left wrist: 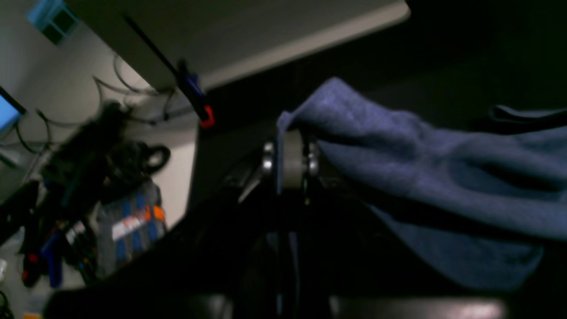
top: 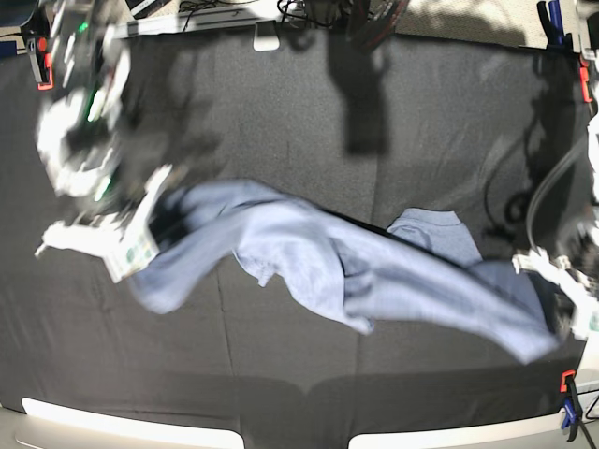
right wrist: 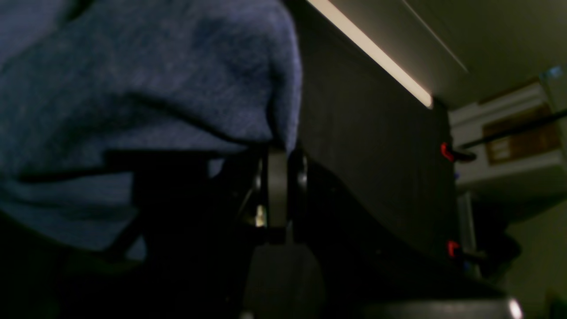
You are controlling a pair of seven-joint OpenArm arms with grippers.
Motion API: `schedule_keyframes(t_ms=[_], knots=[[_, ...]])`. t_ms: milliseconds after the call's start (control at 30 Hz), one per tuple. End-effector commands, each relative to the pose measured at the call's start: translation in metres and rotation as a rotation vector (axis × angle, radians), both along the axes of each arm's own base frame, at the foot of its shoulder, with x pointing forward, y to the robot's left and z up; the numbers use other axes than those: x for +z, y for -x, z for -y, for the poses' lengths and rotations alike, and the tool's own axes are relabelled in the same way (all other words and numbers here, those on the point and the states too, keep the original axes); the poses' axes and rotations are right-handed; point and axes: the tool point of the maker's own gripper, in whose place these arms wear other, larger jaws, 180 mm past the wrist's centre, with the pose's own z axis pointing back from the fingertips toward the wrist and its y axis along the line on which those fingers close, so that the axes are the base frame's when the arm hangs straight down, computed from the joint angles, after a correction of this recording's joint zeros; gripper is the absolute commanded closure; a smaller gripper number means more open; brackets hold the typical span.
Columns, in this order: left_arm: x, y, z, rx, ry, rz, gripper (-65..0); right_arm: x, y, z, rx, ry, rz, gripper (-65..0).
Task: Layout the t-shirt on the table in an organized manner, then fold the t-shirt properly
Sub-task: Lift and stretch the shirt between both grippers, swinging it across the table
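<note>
The blue-grey t-shirt [top: 328, 262] stretches, rumpled and twisted, across the middle of the black-draped table [top: 281, 122], both ends lifted off it.

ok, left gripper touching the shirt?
Touching. In the left wrist view the left gripper is shut on a fold of the shirt, the cloth draping over its fingertips.

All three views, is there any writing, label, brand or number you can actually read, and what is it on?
No text can be read in any view.
Left wrist view: the pouch on the floor has a white label, too blurred to read.
Right wrist view: the brown panel on the shelf shows a pale patch, too blurred to read.
Base view: the right claw carries a pale sticker, smeared by motion blur.
The t-shirt shows no print.
</note>
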Motion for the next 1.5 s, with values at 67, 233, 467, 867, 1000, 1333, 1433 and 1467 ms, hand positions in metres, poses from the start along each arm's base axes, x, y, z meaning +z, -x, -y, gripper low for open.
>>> schedule_keyframes(t_ms=[67,233,467,867,1000,1333,1433,1467], knots=[[0.004,0.004,-0.001,0.001,-0.006,0.022,0.0,-0.001,-0.030,0.031,-0.045,-0.007,0.005,0.0],[-0.015,0.013,0.008,0.000,0.039,-0.009,0.0,-0.013,-0.075,0.081,-0.144,-0.032,-0.030,0.0],[-0.008,0.009,0.019,0.006,0.066,0.059,0.0,0.018,-0.139,0.120,-0.242,-0.129,0.022,0.0],[0.009,-0.001,0.021,0.007,0.077,0.109,0.0,0.188,-0.202,0.129,-0.247,-0.227,0.325,0.0],[0.009,-0.001,0.021,0.007,0.077,0.110,0.0,0.247,-0.205,0.129,-0.227,-0.289,0.418,0.0],[0.006,-0.001,0.020,0.035,0.099,0.103,0.0,0.333,-0.203,0.116,-0.199,-0.215,0.464,0.0],[0.006,-0.001,0.018,0.051,0.110,0.108,0.0,0.322,-0.207,0.107,-0.185,-0.192,0.436,0.0],[0.006,-0.001,0.018,0.054,0.106,0.110,0.0,0.315,-0.209,0.104,-0.178,-0.188,0.423,0.0]])
